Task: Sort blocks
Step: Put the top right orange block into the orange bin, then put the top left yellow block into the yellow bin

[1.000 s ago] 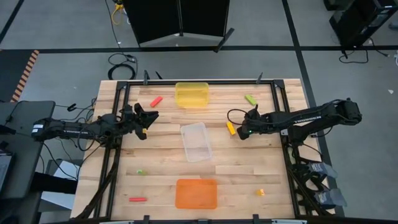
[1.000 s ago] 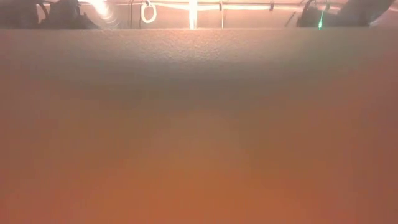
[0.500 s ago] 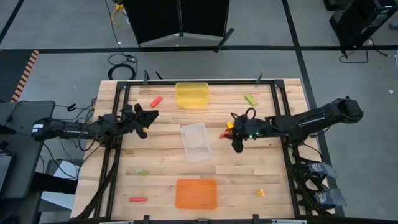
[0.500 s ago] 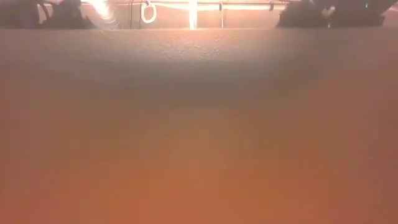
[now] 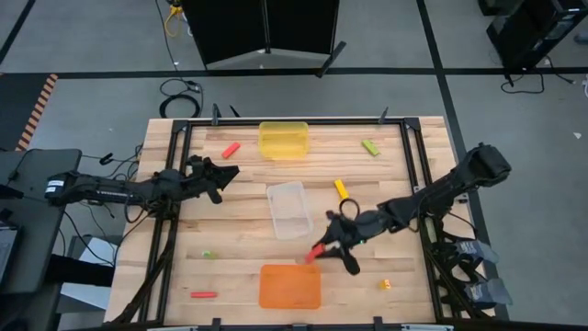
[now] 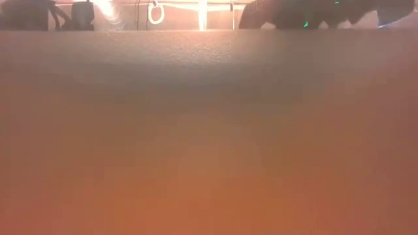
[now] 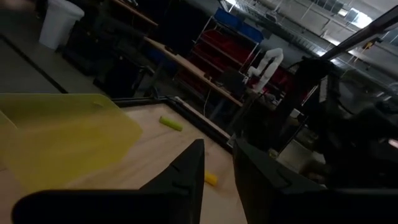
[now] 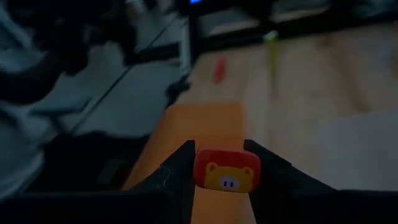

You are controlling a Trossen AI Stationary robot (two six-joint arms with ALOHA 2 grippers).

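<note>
Red block (image 8: 226, 174), carried trayward, between right end effector (image 8: 219, 169) fingers

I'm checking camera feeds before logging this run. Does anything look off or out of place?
The low view is almost wholly blocked by an orange blur, seemingly the orange tray right against its lens. Otherwise nothing is spilled or damaged: the right gripper holds a red block beside that tray, and the left gripper waits at the table's left.

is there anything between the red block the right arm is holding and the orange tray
Nothing visible. The right gripper holds the red block just off the far edge of the orange tray, with only bare table between them. The clear tray sits behind it, off that path.
</note>
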